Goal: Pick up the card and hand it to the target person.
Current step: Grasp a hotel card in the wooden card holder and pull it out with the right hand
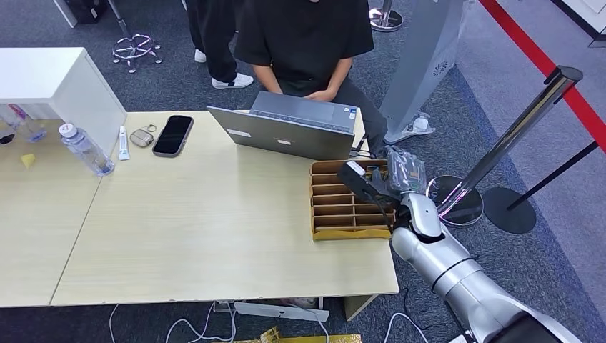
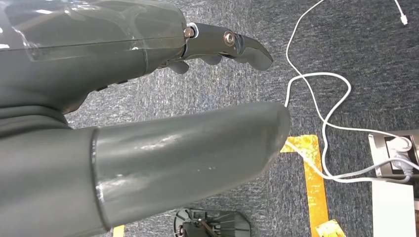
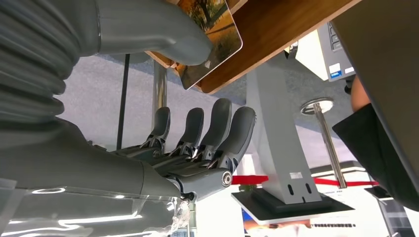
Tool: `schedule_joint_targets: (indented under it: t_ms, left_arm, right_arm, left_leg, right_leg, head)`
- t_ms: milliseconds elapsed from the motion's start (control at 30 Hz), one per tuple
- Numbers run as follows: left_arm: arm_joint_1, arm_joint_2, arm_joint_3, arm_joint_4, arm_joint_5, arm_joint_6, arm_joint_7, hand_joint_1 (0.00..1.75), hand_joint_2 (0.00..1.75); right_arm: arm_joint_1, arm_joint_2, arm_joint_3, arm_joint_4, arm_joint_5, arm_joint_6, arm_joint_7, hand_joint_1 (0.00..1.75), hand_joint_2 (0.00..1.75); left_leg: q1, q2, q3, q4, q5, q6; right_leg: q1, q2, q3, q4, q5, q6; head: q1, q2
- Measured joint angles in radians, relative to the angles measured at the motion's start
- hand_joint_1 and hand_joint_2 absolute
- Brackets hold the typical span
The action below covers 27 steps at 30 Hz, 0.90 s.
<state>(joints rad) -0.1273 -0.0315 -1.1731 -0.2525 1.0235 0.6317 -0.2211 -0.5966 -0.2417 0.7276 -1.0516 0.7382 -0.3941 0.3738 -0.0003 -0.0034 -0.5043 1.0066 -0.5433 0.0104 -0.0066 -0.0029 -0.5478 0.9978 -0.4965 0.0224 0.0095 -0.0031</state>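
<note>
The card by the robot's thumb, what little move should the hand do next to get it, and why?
Probably close the fingers up toward the thumb to pinch the card. In the right wrist view the thumb already lies against the card's face, while the fingers stand apart from it, so nothing grips it yet. The right hand sits at the wooden card holder.

The right hand (image 1: 389, 179) reaches over the wooden slotted card holder (image 1: 343, 204) at the tabletop (image 1: 214, 214) edge, beside a person's laptop (image 1: 289, 128).
</note>
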Motion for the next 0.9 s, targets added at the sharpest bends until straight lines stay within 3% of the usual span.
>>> schedule_joint_targets:
  t_ms: [433, 600, 900]
  left_arm:
    - [0.0, 0.0, 0.0, 0.0, 0.0, 0.0, 0.001, 0.0, 0.0]
    - [0.0, 0.0, 0.0, 0.0, 0.0, 0.0, 0.003, 0.0, 0.0]
    - [0.0, 0.0, 0.0, 0.0, 0.0, 0.0, 0.003, 0.0, 0.0]
  right_arm:
    - [0.0, -0.006, 0.011, -0.007, 0.002, 0.016, 0.013, 1.19, 1.75]
    - [-0.001, -0.007, 0.017, -0.007, 0.007, 0.034, 0.018, 1.16, 1.75]
    - [-0.003, -0.01, 0.034, -0.004, 0.013, 0.07, 0.03, 0.89, 1.75]
  left_leg:
    - [0.0, 0.0, 0.0, 0.0, 0.0, 0.0]
    - [0.0, 0.0, 0.0, 0.0, 0.0, 0.0]
    - [0.0, 0.0, 0.0, 0.0, 0.0, 0.0]
  right_leg:
    - [0.0, 0.0, 0.0, 0.0, 0.0, 0.0]
    - [0.0, 0.0, 0.0, 0.0, 0.0, 0.0]
    - [0.0, 0.0, 0.0, 0.0, 0.0, 0.0]
  head:
    - [0.0, 0.0]
    - [0.0, 0.0]
    - [0.0, 0.0]
